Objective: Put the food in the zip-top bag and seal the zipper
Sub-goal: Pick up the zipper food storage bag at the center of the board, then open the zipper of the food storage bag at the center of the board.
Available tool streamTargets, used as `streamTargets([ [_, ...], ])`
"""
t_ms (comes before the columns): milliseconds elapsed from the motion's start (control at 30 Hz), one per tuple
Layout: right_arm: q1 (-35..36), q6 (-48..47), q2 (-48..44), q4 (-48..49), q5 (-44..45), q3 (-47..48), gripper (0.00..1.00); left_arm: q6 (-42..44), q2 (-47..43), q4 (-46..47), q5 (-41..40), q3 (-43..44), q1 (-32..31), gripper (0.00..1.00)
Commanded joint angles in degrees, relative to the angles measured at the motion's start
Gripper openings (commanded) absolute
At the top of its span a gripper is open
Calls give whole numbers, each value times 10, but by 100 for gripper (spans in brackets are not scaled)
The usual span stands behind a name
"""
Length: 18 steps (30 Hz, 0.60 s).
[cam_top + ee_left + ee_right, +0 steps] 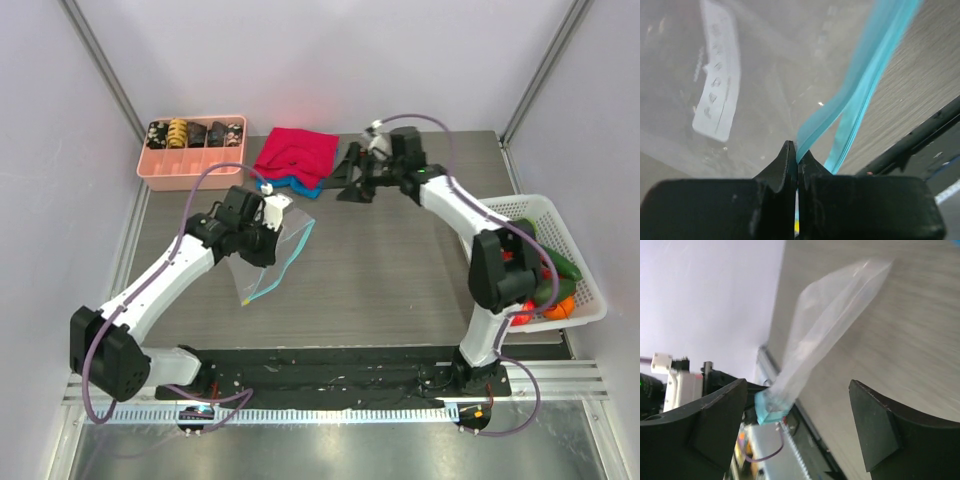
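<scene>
Zip-top bag [268, 262]: clear, floppy film with a white printed label [715, 95]. It is lifted over the left-centre of the bench [400, 280], and the film is creased and hangs slack. Whether its lower corner touches the bench cannot be told.

Zipper [860, 95]: a thin teal-blue strip, slightly wavy, along the bag's edge that faces the right side of the bench.

Left pincer [797, 150]: black fingers pressed together on the zipper strip, with no gap visible. The teal strip runs out from between the tips. In the top view the left pincer [265, 245] sits on the bag's left side.

Right pincer [800, 430]: jaws spread wide and holding nothing. It is near the far edge of the bench and points toward the bag, beside it but apart. In its wrist view the bag hangs framed between the two black fingers [720, 425].

Food [556, 268]: glossy green, orange and red pieces in a white mesh basket [530, 203] at the right edge of the bench, partly hidden by the right arm. None is visible in the bag.

Bench surface: grey wood grain, matte.

Far-left corner: a pink compartment tray [160, 175] holds black and tan patterned pieces. Far edge, centre: a folded red cloth [297, 152] lies over a blue cloth [290, 186].
</scene>
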Motion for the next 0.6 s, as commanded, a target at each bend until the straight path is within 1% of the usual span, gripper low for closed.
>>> streamTargets([
  [0,-38,-81,-109,-57,51,-69,89,-202,31,-18,-46,56,4,0],
  [67,-30,-88,-154,-47,62,-125,88,-247,59,-16,-49,82,3,0],
  [100,-23,-86,-167,-36,67,-142,88,-284,69,-13,-45,90,3,0],
  [133,-15,-85,-180,-20,86,-172,88,-305,79,-13,-44,99,4,0],
  [233,9,-86,-221,0,109,-207,86,-357,118,-17,-48,140,4,0],
  [300,23,-88,-229,-1,112,-212,86,-376,137,-18,-60,167,4,0],
  [433,54,-90,-204,1,125,-191,84,-414,160,-16,-35,214,5,0],
  [533,75,-89,-176,14,145,-166,80,-420,171,-13,-22,222,6,0],
  [567,79,-91,-169,16,168,-159,77,-421,171,-12,-17,221,6,0],
])
